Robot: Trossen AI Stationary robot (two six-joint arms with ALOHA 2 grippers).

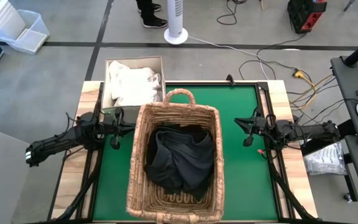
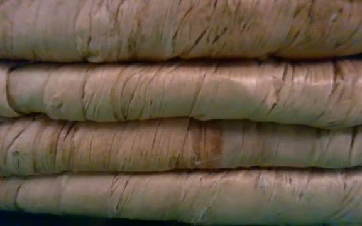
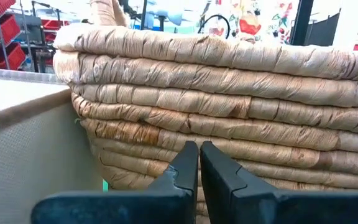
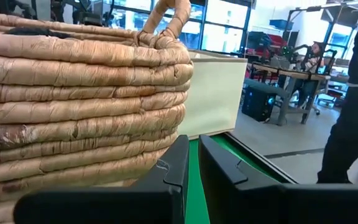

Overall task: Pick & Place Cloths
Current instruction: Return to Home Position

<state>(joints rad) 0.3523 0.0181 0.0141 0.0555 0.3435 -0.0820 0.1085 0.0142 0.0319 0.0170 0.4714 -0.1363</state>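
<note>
Wicker fills the low view because the basket (image 1: 140, 155) stands mid-mat (image 1: 241, 168), hard against that camera. Sorting looks done: the dark cloths (image 1: 179, 158) lie crumpled inside it, and the white cloths (image 1: 132, 84) are bundled in the grey organizer (image 1: 135, 60) just beyond its handle end, at the worktop's (image 1: 89, 93) far left edge. The dark heap runs along the basket's long axis, near edge to far edge, with no clear head or tail; the white one is bunched, its axis unclear. The left gripper (image 3: 199, 146) and right gripper (image 4: 193, 140) flank the basket high up, each aimed at its wall, fingers pressed almost together on nothing, which I judge suits parking at home.
</note>
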